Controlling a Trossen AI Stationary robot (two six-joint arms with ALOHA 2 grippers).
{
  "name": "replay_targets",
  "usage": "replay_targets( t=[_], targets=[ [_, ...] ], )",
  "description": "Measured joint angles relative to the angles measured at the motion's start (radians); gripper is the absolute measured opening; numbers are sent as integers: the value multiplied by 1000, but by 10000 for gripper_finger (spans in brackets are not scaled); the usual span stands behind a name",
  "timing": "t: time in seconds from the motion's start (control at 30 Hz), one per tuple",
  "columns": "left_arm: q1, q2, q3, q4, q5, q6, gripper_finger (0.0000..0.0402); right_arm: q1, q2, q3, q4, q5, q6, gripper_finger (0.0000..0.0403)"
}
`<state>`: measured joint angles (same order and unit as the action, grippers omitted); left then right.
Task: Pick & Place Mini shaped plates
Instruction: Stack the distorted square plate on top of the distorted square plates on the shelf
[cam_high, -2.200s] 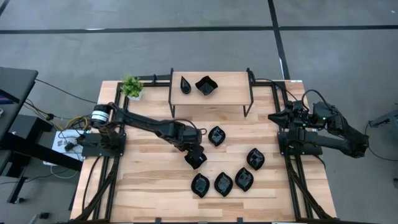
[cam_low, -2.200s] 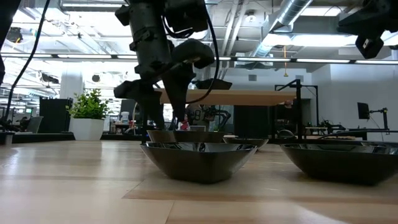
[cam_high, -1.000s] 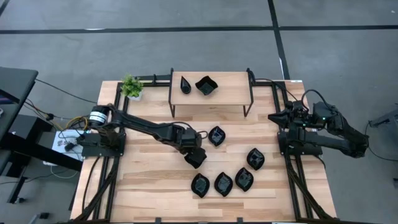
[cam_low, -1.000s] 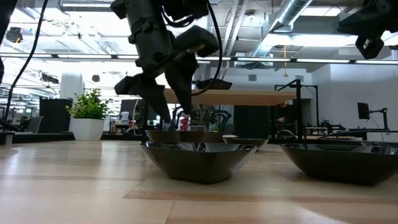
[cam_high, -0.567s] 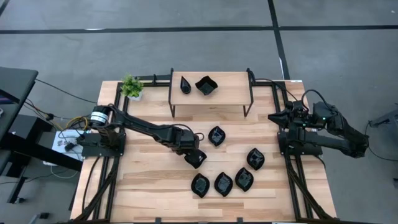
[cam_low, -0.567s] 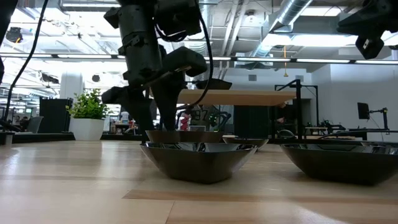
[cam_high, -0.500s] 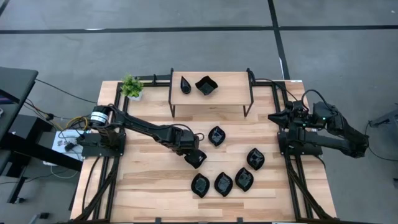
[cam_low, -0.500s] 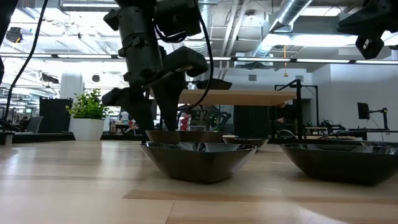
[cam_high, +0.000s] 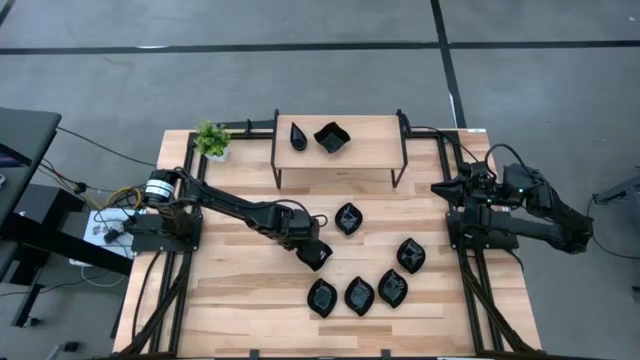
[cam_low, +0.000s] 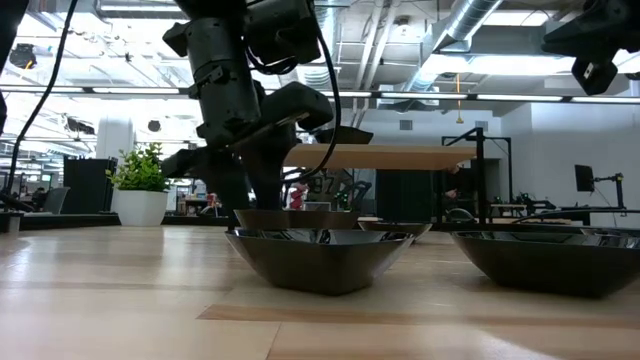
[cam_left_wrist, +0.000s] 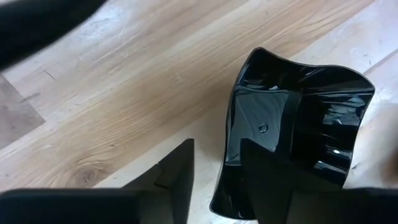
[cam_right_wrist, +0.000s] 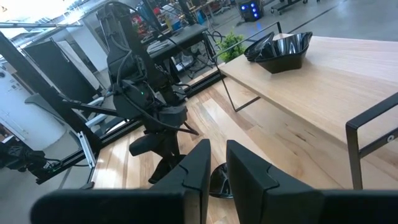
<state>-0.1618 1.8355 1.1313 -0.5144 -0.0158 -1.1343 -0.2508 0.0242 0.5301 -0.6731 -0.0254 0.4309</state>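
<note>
The left gripper (cam_left_wrist: 214, 171) straddles the rim of a wavy-edged square plate (cam_left_wrist: 298, 130), 1 finger inside, 1 outside, fingers not yet clamped. The right gripper (cam_right_wrist: 216, 163) waits well away, fingers nearly together, empty.

Layout, seen from above: my left gripper (cam_high: 314, 254) sits mid-table over one plate (cam_left_wrist: 292, 134), one finger (cam_left_wrist: 264, 171) inside its rim, the other (cam_left_wrist: 177, 174) outside. Five plates (cam_high: 358, 294) lie beyond it — two more (cam_high: 320, 136) on the rear shelf (cam_high: 370, 148), the plant (cam_high: 211, 138) just beside it.
</note>
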Motion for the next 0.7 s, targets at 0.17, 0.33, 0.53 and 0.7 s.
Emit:
replay_targets(
  t=[0.17, 0.33, 0.53, 0.7],
  targets=[
    [1, 0, 0, 3, -6, 0, 86, 0, 0, 0, 0, 0, 0, 48],
    [1, 0, 0, 4, -6, 6, 37, 0, 0, 0, 0, 0, 5, 48],
    [1, 0, 1, 7, -6, 28, 8, 0, 0, 0, 0, 0, 8, 48],
    [1, -14, 0, -3, 8, 67, 6, 0, 0, 0, 0, 0, 8, 48]
  ],
)
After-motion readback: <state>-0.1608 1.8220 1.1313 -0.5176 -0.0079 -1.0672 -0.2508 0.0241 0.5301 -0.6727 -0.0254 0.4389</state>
